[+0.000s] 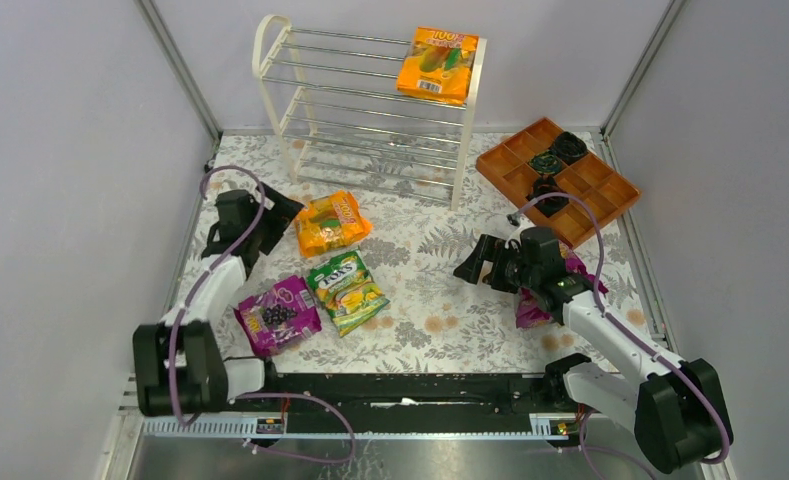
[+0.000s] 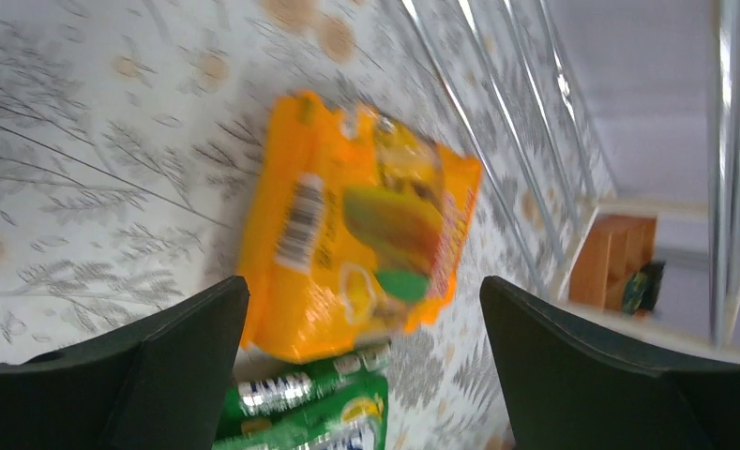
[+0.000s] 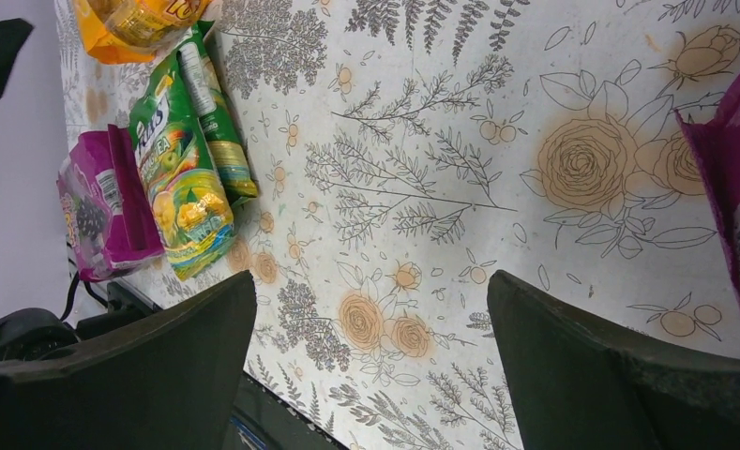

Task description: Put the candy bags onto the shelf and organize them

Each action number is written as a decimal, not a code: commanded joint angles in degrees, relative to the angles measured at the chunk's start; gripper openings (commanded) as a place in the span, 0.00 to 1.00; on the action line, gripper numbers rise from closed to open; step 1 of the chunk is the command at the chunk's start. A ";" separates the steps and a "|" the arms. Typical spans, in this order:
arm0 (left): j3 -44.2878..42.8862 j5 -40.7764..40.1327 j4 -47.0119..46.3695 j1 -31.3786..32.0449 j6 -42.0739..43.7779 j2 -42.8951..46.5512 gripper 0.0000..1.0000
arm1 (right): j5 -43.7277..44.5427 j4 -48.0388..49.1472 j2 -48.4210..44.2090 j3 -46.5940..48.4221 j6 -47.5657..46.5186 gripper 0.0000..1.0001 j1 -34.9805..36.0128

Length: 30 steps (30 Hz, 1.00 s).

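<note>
Across the floral table the work looks early. The shelf stands at the far edge with only one shelved orange bag lying on the right end of its top tier, and the orange tray sits off to its right, no part of this job. Both arms reach low over the table. The left end effector has its fingers spread wide and grips nothing; they frame the loose orange bag, which lies flat just in front of the shelf's foot, so this reads as the approach to the next pick. The right end effector is likewise spread and holds nothing, aimed over bare cloth, with a second purple bag partly hidden under its arm. A green bag and a purple bag lie side by side nearer the bases. Next, I judge, the left arm must descend onto the orange pouch, pinch it across its width and carry it to a tier.
</note>
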<state>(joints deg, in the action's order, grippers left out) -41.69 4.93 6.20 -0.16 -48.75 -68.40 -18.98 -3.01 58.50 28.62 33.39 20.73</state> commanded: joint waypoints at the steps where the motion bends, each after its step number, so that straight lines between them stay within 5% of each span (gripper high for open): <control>1: 0.82 17.11 -13.65 -10.27 -7.80 -9.55 0.99 | -2.16 0.17 -1.66 0.46 0.07 1.00 0.36; 8: 0.91 33.60 -24.30 -13.87 -7.38 -25.59 0.99 | -1.77 -1.31 -5.58 0.13 -0.21 1.00 0.36; 17: -1.65 33.53 -19.58 -10.15 -1.60 -30.37 0.98 | -2.00 0.42 -5.37 -0.45 0.36 1.00 0.36; 25: -0.50 34.83 -23.93 -7.88 -4.54 -33.27 0.82 | -1.77 -0.09 -6.67 -0.58 0.76 1.00 0.35; 30: 0.35 36.09 -27.80 -7.84 -7.06 -34.03 0.59 | -1.72 -0.19 -6.64 -0.58 0.89 1.00 0.35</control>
<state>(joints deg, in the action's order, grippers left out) -42.24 39.27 -16.12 -8.14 -54.06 -101.69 -20.47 -4.01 52.75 28.29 33.80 20.73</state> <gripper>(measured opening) 0.642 0.995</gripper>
